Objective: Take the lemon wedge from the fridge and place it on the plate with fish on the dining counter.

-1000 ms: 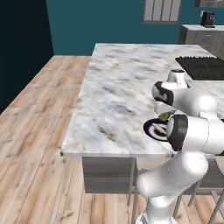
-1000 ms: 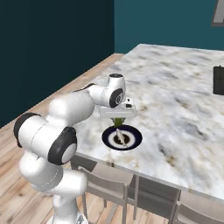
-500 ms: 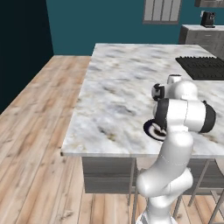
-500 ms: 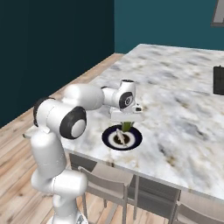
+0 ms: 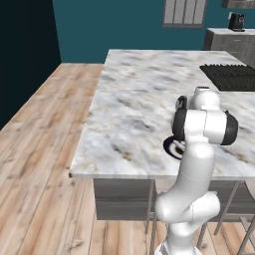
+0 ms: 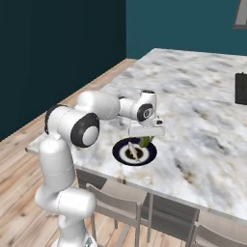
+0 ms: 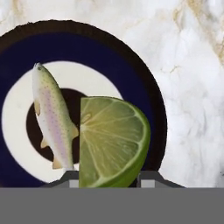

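The room has dark teal walls [image 5: 114, 25]. The floor [image 5: 35, 164] is made of light brown wood planks that run past the big counter. On the far wall hangs a pale grey window shutter [image 5: 185, 12] with thin slats. To the right of it stands a grey cupboard [image 5: 226, 42] with a small dark coffee machine [image 5: 237, 21] on top. A black ridged cooktop [image 5: 230, 77] sits at the far side. Grey chairs [image 6: 118, 205] with thin legs stand tucked close in front, near the edge.
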